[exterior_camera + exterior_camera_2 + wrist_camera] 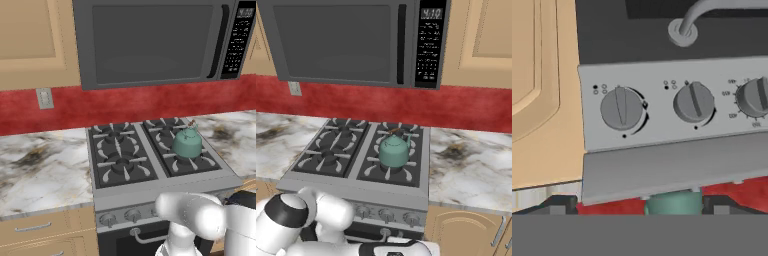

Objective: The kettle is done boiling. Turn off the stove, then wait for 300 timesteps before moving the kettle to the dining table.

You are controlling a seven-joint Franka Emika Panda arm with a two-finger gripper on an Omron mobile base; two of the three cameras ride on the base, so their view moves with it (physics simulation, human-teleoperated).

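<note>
marble counter [40, 165] runs along the left of the stove [150, 192], whose steel front carries a row of round knobs [622, 107] facing the hand camera at close range. teal-green and squat, the kettle [187, 142] sits upright on the stove's right-hand grates [187, 160], toward the front, below the dark microwave [160, 40]. whether the gripper's jaws are spread or closed cannot be told, since its fingertips are hidden.

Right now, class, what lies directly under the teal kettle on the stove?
The kettle sits on a black burner grate on the right half of the stove. Grate prongs show around its base; the burner beneath is covered, so no flame can be judged.
</note>
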